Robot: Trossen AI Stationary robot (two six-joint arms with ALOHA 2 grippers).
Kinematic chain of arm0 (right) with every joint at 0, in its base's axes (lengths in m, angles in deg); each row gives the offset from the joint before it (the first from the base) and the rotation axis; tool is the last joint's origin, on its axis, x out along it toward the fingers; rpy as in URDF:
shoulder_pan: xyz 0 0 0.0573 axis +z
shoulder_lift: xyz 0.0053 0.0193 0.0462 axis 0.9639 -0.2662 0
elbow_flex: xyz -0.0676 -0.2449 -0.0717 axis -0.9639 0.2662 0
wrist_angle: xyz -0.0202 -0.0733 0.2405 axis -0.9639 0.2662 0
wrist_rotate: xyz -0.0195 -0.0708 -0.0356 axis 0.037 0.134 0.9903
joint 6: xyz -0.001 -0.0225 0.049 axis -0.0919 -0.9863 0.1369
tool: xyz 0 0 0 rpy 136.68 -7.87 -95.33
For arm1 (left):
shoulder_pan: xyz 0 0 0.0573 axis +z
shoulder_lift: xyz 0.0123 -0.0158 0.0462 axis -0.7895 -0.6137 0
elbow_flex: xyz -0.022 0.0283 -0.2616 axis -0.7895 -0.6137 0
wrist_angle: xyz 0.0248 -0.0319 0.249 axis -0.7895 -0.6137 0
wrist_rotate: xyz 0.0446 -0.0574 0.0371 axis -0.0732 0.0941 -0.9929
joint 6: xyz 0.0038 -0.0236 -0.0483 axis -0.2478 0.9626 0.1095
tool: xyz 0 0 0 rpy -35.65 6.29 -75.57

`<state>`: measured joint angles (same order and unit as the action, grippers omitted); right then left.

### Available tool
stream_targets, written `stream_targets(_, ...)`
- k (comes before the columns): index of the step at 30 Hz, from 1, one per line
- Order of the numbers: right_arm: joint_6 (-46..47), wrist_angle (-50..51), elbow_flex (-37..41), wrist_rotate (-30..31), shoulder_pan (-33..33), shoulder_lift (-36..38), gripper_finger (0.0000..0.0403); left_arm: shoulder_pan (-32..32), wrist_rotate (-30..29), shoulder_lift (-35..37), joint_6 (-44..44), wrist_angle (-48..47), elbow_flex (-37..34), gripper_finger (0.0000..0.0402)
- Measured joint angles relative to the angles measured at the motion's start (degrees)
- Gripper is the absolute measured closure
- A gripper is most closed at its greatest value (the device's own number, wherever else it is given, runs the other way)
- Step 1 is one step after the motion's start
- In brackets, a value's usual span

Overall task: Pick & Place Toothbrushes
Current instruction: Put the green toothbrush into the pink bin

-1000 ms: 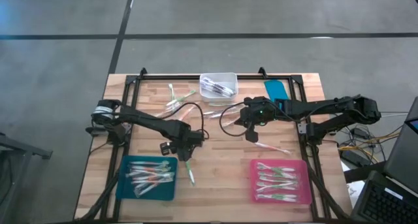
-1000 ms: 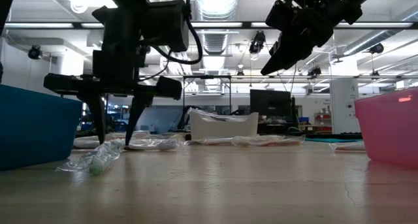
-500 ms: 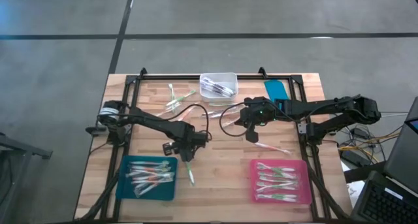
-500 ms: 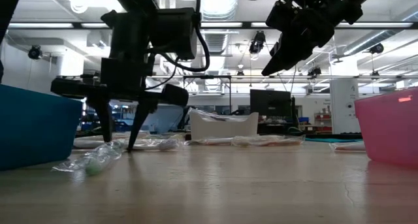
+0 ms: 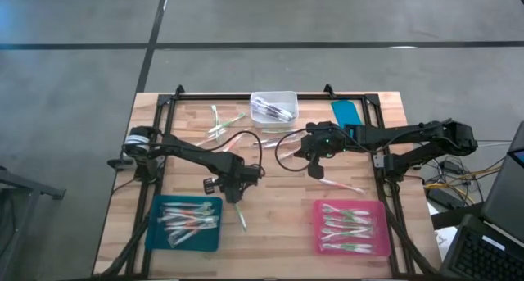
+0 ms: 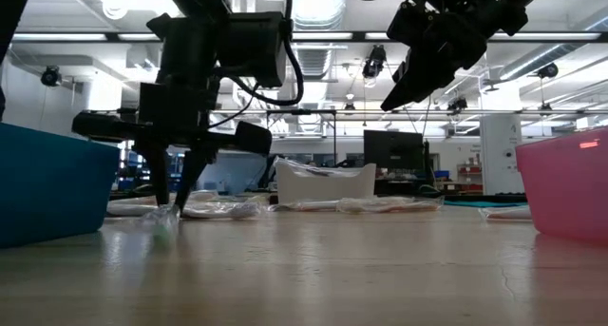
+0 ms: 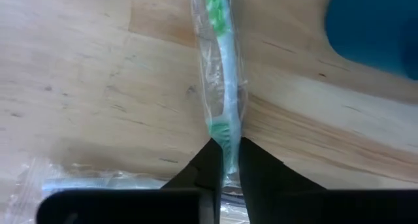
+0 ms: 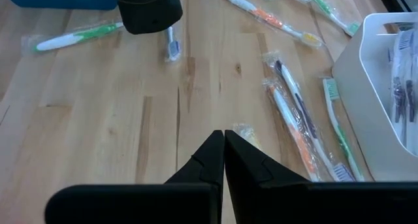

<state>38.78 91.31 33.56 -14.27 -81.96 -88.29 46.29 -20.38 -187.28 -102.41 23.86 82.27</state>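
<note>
A green-and-white toothbrush [image 5: 241, 217] in a clear wrapper lies on the wooden table between the teal tray [image 5: 155, 232] and the pink tray [image 5: 378, 232]. My left gripper [image 5: 235, 194] stands over its far end, pointing down and shut on it; the left wrist view shows the toothbrush [image 7: 218, 67] running away from the fingers. My right gripper [image 5: 315, 173] hangs shut in the air over mid-table, empty [image 8: 223, 138]. Both trays hold several wrapped toothbrushes. Other toothbrushes [image 5: 223, 122] lie loose on the far part of the table. My left gripper pinches the toothbrush at its far end [image 7: 226, 143] between its two fingers, wrapper and all. The fingers [image 6: 190, 195] come from above, pointing down, and lie across it. The toothbrush lies flat on the table, reaching toward the near edge.
A white bin [image 5: 274, 106] with dark items stands at the far edge, a teal flat piece [image 5: 347, 113] to its right. One more wrapped toothbrush [image 5: 340, 185] lies below my right gripper. Black frame rails [image 5: 164, 117] run along the table's sides.
My left gripper has shut its fingers on the far end of the green toothbrush after sinking slightly toward it. In the low view the wrapper's near end, which lay spread to the left of the fingers, has drawn in under them. My right gripper has kept still.
</note>
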Motion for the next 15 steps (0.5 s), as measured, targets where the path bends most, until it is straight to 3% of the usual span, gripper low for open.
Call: stream_targets(15,3.97,1.01,0.0,-2.07,0.79,0.0,0.0394,0.52,-1.08,0.24,14.26,-1.14,10.73,0.0369)
